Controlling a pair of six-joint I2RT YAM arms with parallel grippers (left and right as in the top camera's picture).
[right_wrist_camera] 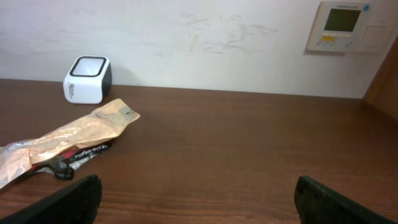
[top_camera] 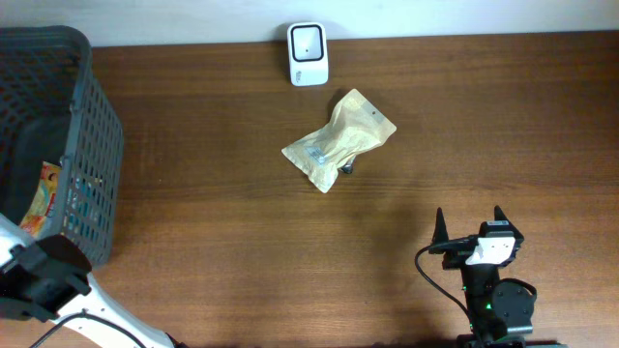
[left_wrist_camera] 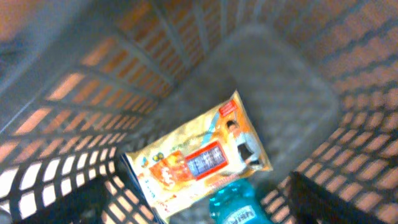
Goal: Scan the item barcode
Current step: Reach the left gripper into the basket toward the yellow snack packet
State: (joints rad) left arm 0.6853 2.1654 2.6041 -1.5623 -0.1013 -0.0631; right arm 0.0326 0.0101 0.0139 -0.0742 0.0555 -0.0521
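You're looking at a dark wood table (top_camera: 242,251) running up to a white wall. The white scanner (top_camera: 308,54) is sitting at the back edge against that wall. The kraft pouch (top_camera: 338,143) is lying just in front of the scanner, slightly to its right, skewed and not touching it. A small black item (top_camera: 348,168) is poking out from under the pouch edge facing away from the scanner.

The dark mesh basket (top_camera: 97,145) is standing well to the scanner's left. The orange packet (left_wrist_camera: 199,162) is lying on the basket floor, with a blue bottle (left_wrist_camera: 239,205) right against it.

The left gripper (top_camera: 44,266) is hanging by the basket's near corner, far from the scanner. Its wrist view is blurring, but the fingers are showing spread apart and gripping nothing. The right gripper (top_camera: 469,215) is sitting well in front of the scanner and to its right, jaws standing wide with nothing between them.
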